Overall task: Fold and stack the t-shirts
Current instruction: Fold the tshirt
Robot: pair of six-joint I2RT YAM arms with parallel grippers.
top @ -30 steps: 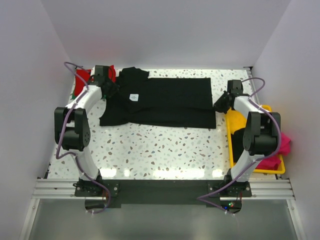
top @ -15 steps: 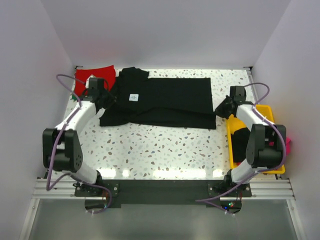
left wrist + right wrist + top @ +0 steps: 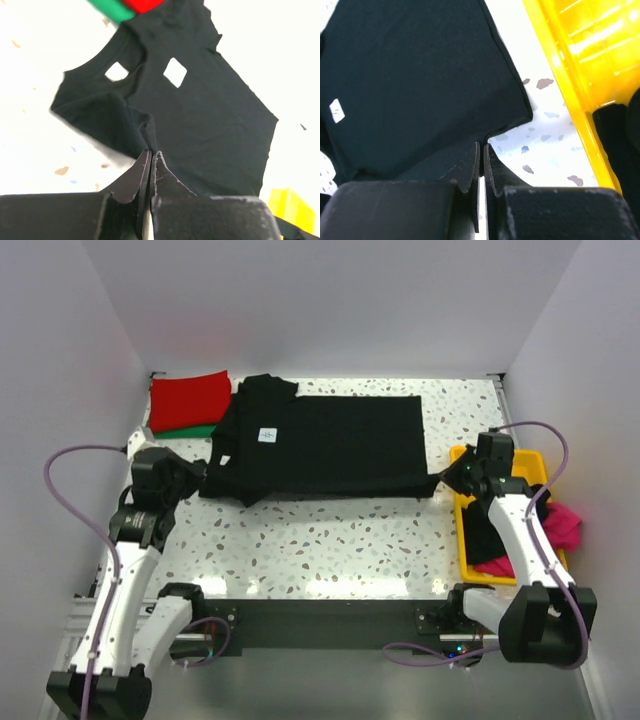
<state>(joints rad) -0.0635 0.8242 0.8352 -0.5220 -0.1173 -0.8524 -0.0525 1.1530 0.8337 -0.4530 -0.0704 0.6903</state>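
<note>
Table (image 3: 330,540), far left corner: red t-shirt (image 3: 190,398) folded, lying on a folded green t-shirt (image 3: 195,429). Two done, by the look of it.

Black t-shirt (image 3: 330,445), white neck label up, lies across the far half, near edge lifted off the table. Left gripper (image 3: 198,472): jaws pinched tight on its near-left edge. Right gripper (image 3: 448,478): jaws pinched tight on its near-right corner. Fold begun, not made.

Yellow tray (image 3: 462,530), right edge: pink t-shirt (image 3: 562,525) and second black t-shirt (image 3: 488,540), both crumpled and waiting. Roughly halfway, I judge.
</note>
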